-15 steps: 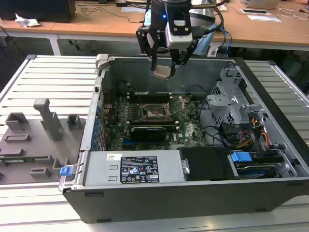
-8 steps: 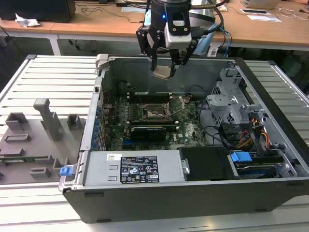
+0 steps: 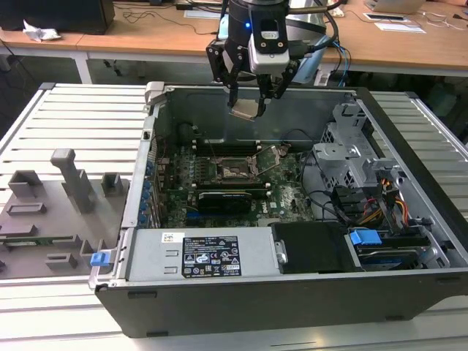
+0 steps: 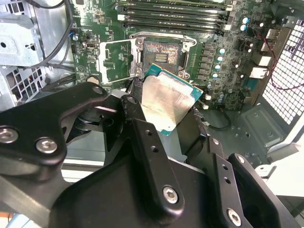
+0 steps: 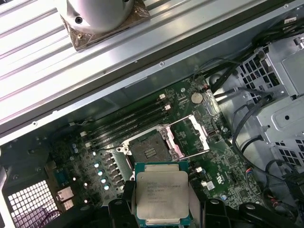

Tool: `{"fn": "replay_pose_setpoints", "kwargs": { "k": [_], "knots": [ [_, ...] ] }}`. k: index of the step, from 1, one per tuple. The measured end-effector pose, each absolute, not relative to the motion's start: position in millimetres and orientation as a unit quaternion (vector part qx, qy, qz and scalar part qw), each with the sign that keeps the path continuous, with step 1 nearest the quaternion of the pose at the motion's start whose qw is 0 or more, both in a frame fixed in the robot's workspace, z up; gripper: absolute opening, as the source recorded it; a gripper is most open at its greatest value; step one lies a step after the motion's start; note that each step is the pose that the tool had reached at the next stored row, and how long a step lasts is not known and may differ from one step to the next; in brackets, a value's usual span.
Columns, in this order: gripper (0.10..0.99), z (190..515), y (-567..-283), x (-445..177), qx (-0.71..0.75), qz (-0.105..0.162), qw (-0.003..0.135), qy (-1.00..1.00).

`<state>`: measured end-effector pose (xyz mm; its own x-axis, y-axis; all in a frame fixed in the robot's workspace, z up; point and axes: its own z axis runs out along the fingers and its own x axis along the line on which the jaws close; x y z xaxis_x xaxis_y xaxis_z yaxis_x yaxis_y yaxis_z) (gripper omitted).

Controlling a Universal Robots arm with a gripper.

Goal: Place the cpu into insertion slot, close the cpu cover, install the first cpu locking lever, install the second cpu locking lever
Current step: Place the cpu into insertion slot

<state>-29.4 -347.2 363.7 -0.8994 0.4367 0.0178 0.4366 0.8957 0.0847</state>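
We see black jaws clamped on the small flat square silvery-beige cpu (image 5: 161,194), held in air above the open dark computer case (image 3: 292,307). Beneath it, the square dark insertion slot (image 5: 148,151) lies bare, with the hinged silver-grey cpu cover (image 5: 192,135) flipped open beside it.

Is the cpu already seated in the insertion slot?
No, in the first wrist view the cpu is held in the pincer, apart from the empty insertion slot.
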Motion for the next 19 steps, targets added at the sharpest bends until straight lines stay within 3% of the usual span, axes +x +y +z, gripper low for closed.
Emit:
{"fn": "replay_pose_setpoints", "kwargs": {
  "k": [19],
  "knots": [
    [0.533,362.4,-347.3,-29.6,0.245,0.043,0.002,0.969]
  ]
}}
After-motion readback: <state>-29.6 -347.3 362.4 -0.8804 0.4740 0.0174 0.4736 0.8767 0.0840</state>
